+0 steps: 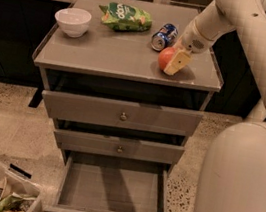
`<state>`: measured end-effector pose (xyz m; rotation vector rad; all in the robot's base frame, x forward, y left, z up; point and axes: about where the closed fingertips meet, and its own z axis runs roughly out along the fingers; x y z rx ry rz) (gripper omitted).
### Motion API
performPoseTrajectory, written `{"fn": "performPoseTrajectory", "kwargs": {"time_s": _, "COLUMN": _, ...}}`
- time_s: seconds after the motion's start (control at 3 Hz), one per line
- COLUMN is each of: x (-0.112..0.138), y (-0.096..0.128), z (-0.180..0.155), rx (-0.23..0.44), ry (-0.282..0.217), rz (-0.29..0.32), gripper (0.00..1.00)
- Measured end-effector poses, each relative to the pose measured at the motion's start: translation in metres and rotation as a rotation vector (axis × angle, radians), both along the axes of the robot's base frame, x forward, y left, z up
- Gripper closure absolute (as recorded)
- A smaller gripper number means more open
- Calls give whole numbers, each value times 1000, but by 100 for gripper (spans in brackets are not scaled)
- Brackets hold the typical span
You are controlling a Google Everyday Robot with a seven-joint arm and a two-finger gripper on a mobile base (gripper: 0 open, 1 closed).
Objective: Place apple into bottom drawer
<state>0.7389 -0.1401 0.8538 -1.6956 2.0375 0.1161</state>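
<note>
Seeing the gripper point(171, 63) down against the apple point(164, 57) at the right of the cabinet top point(111, 51), just by the blue can point(163, 36), can't tell if clamped or loose, bottom drawer point(111, 191) pulled open below.

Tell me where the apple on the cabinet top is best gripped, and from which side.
Take the apple across its widest middle, coming down from the upper right, where the gripper sits against its right side. It is round with no handle, so opposite sides of the bulge hold best. The blue can lies close behind, so a rear approach looks crowded.
</note>
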Motion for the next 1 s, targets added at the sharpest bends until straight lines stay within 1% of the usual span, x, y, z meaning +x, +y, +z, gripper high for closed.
{"fn": "performPoseTrajectory", "kwargs": {"time_s": 0.33, "x": -45, "y": -28, "z": 25, "rx": -20, "ry": -79, "rz": 31, "gripper": 100}}
{"fn": "performPoseTrajectory", "kwargs": {"time_s": 0.67, "x": -109, "y": -43, "z": 64, "rx": -4, "ry": -182, "rz": 46, "gripper": 100}}
{"fn": "performPoseTrajectory", "kwargs": {"time_s": 1.0, "x": -179, "y": -48, "z": 67, "rx": 22, "ry": -198, "rz": 52, "gripper": 100}}
